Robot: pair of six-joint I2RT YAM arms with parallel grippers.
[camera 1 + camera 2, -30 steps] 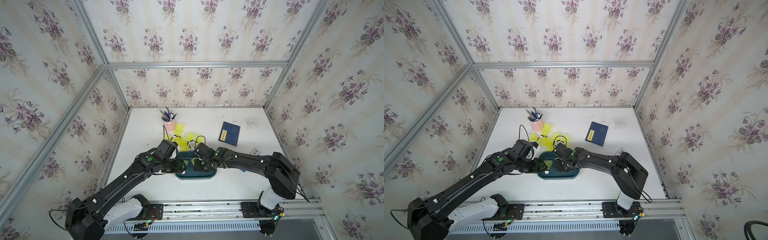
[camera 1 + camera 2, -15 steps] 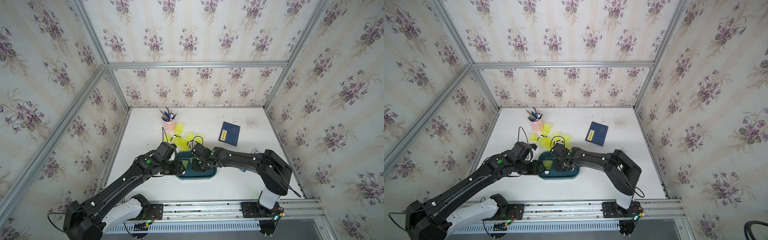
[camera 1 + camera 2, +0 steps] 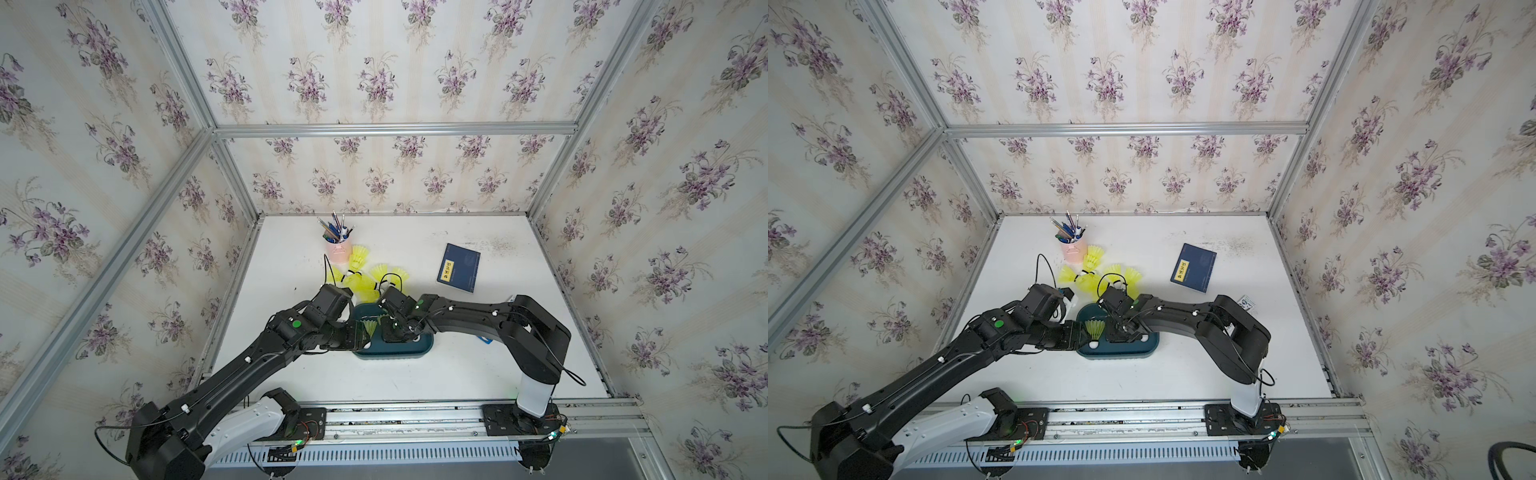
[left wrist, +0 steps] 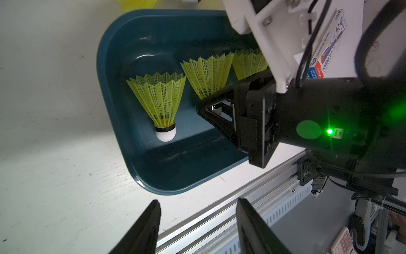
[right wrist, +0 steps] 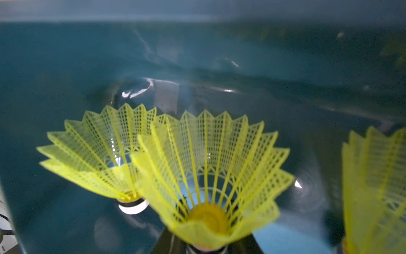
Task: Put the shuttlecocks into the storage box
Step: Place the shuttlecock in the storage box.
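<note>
The right gripper (image 4: 216,108) is pinching a shuttlecock (image 4: 207,74) by its tip low in the box (image 4: 103,66) between two neighbours (image 4: 158,103) — so a crooked release is risking jostling one askew — while the left gripper (image 4: 197,217) is hovering spread and empty beside the box.

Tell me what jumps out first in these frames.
Neon yellow shuttlecocks stand out against the dark teal box at the table's front middle, where the right gripper is shut on one shuttlecock by its tip. A loose pile lies beyond the box, beside the pink pen cup. The left gripper sits open and empty at the box's end.
</note>
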